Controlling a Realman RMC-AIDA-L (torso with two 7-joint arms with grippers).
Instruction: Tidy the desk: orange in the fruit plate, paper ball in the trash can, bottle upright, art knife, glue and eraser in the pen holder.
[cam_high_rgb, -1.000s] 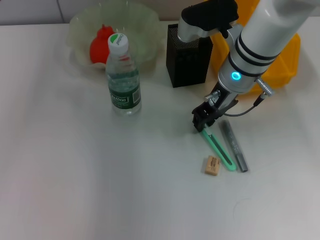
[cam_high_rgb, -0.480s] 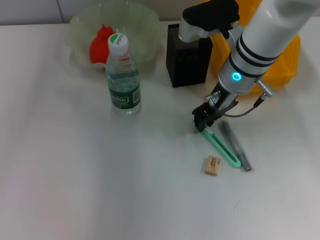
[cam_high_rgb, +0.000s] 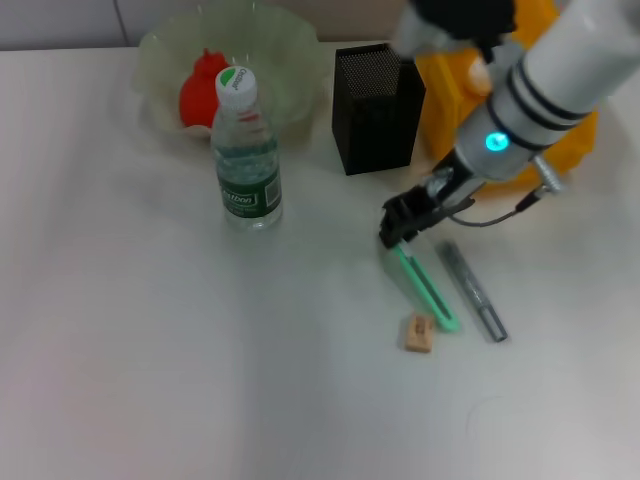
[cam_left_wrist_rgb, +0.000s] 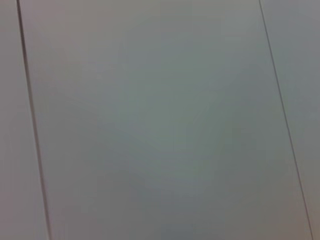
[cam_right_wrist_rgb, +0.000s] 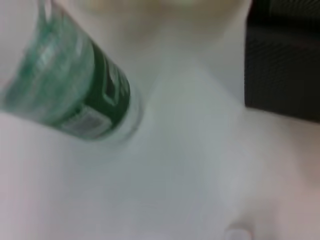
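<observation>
Head view: right gripper (cam_high_rgb: 402, 229) hides art knife (cam_high_rgb: 424, 287) tip

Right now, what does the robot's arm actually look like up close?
Only the right arm shows: a thick white tube with black bands and a glowing cyan ring light. A thin black cable loops off a silver plug by the wrist. The right gripper is small, black and blocky. The left arm isn't visible.

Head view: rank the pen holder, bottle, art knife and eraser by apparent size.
1. Bottle and pen holder: look alike, not ranked.
2. Art knife.
3. Eraser.
</observation>
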